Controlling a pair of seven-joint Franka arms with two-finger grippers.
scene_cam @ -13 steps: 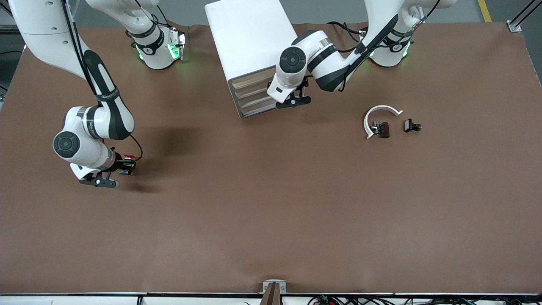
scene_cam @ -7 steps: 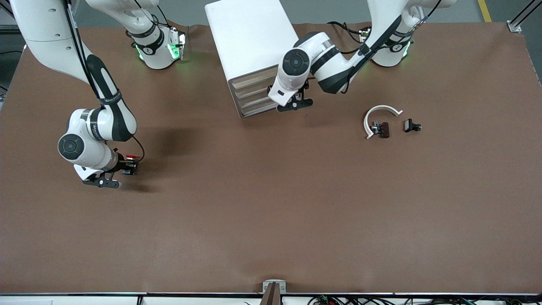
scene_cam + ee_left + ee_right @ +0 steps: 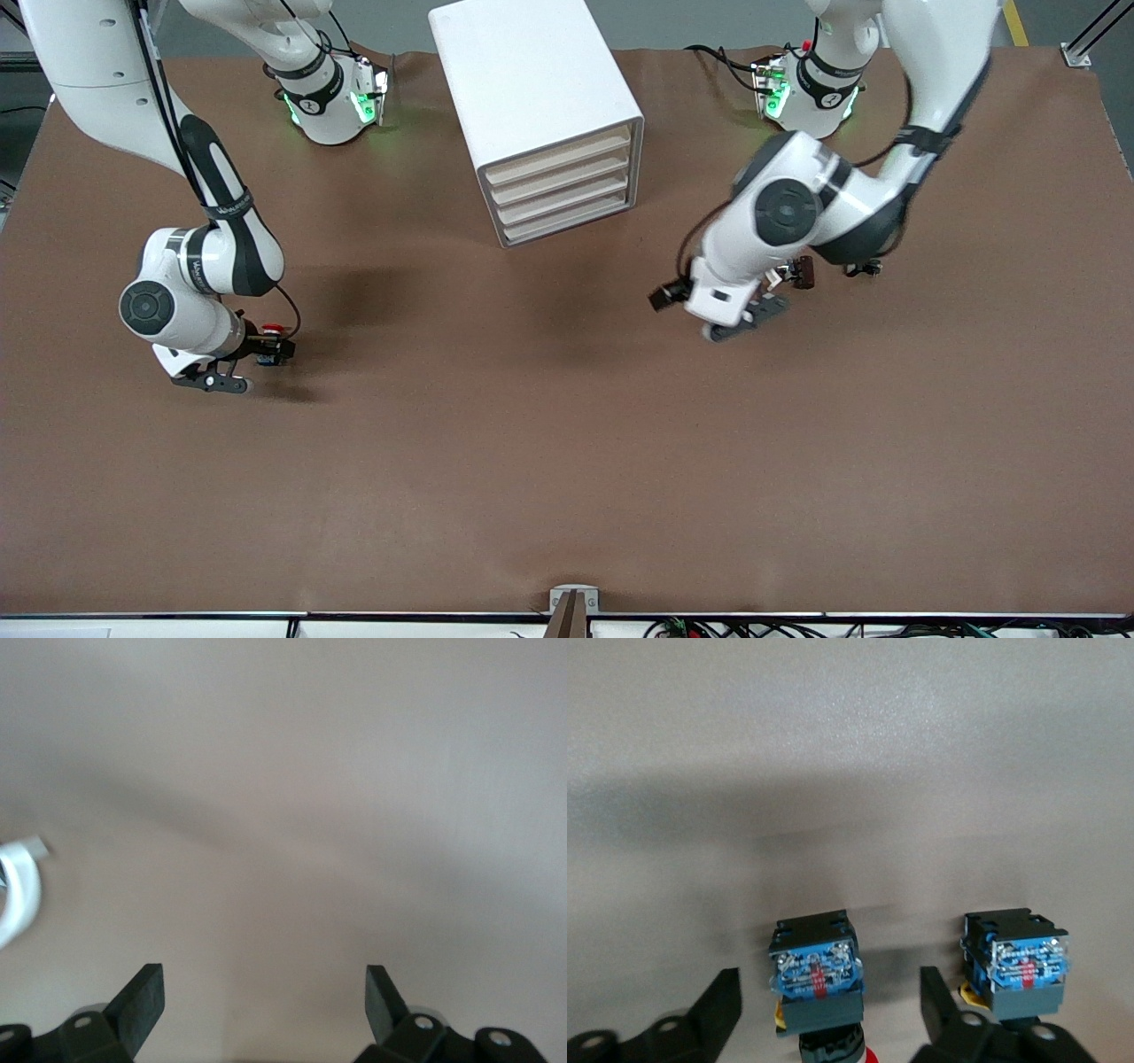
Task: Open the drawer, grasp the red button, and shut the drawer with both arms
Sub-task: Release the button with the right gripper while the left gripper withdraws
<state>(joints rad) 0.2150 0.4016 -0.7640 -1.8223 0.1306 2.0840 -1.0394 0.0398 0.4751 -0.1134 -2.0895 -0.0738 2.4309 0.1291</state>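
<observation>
The white cabinet [image 3: 532, 80] stands at the robots' side of the table, and all four beige drawers [image 3: 560, 182] sit flush and shut. The red-capped button [image 3: 272, 331] lies on the table toward the right arm's end. In the right wrist view it [image 3: 818, 979] lies between the fingers [image 3: 716, 1008] with a gap on each side. My right gripper [image 3: 268, 347] [image 3: 828, 1014] is open around it. My left gripper [image 3: 719, 292] [image 3: 266, 992] is open and empty over bare table, away from the cabinet.
A second like button with a yellow-orange cap [image 3: 1015, 967] lies beside the right gripper. A white curved piece [image 3: 18, 895] and two small dark parts [image 3: 803, 271] [image 3: 864, 266] lie under the left arm. The brown table [image 3: 567, 461] spreads toward the front camera.
My left arm has swung away from the cabinet's front toward its own end of the table, over the small parts. The drawer fronts now show unhidden. My right gripper has hardly moved.
</observation>
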